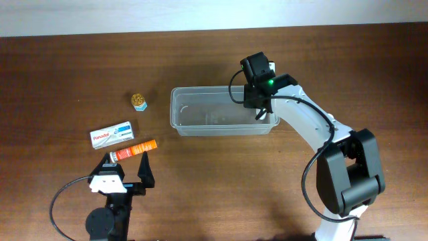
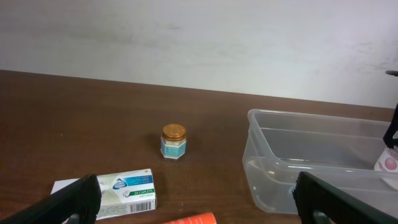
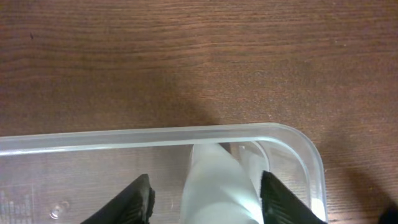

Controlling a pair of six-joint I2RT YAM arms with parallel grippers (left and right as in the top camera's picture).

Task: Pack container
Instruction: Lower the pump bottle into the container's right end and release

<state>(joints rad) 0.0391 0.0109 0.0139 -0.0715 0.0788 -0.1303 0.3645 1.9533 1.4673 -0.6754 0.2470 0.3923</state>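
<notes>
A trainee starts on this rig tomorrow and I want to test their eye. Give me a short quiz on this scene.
1. True or false: the left gripper is shut on the orange tube.
2. Which thing lies nearest the left gripper? A) jar B) Panadol box C) orange tube
3. How many items lie on the table outside the container?

Key: 1 false, its jaws are open; 2 C; 3 three.
</notes>
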